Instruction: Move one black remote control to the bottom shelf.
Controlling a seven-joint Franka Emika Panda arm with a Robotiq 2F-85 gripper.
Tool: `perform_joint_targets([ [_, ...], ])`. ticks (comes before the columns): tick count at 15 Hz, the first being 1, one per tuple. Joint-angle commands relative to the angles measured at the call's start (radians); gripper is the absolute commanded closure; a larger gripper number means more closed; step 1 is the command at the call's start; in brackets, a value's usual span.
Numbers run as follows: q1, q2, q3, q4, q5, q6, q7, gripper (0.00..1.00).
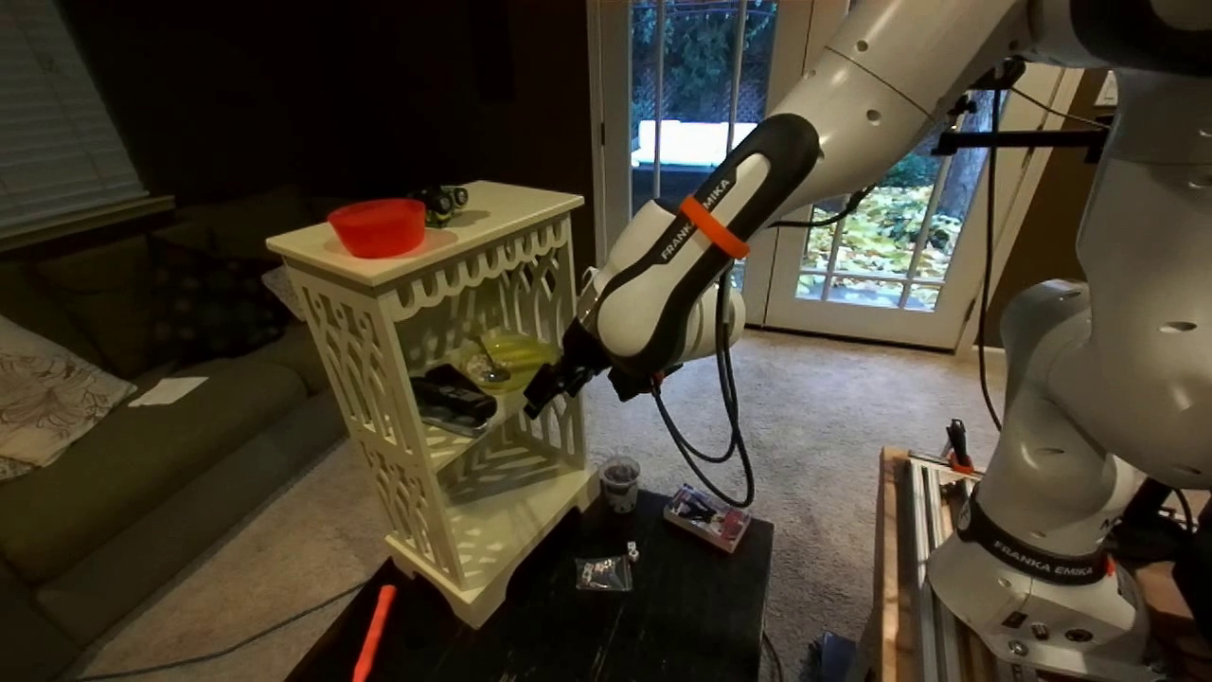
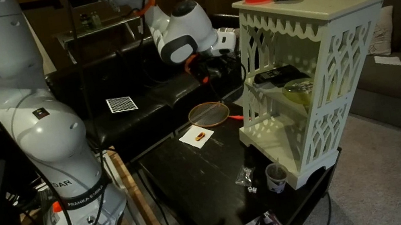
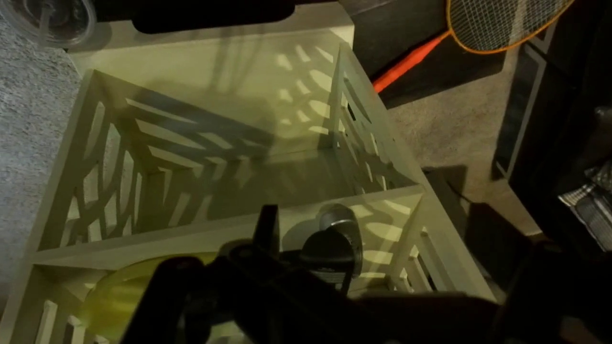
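On the cream-white rack [image 1: 479, 601] we see a red bowl [image 1: 377, 229] on the top board [image 1: 507, 204], its inside hidden from us, with a small dark toy [image 1: 442, 203] just beside it. On the middle board [image 2: 273, 95] a yellow-green bowl [image 1: 532, 355] holds a spoon [image 1: 495, 375] and some pale bits we cannot name. On the black bench [image 1: 672, 616], just beside the rack, stands a clear cup [image 2: 277, 178]; its contents are too dark for us to tell. Near it lies a clear bag [image 1: 603, 574] with small pale pieces inside.

The hand [image 1: 557, 384] is in front of the middle board with its fingers spread; in the wrist view we see a remote's rounded end between them. In an exterior view we find a gap between the fingertips and the black remote controls [image 1: 454, 396].

These lie close together on the middle board, left of the yellow-green bowl and above the bottom shelf [image 1: 516, 516]. We cannot count them surely. They look long, with a pale lower edge at the near side.
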State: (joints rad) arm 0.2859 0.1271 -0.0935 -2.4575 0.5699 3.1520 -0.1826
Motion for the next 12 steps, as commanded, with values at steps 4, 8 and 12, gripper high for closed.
perform_joint_targets([
  [4, -0.016, 0.053, 0.022, 0.034, 0.032, 0.030, -0.007, 0.00],
  [8, -0.110, 0.132, 0.174, 0.102, 0.124, 0.173, -0.012, 0.00],
  [12, -0.256, 0.219, 0.315, 0.160, 0.030, 0.274, 0.022, 0.00],
])
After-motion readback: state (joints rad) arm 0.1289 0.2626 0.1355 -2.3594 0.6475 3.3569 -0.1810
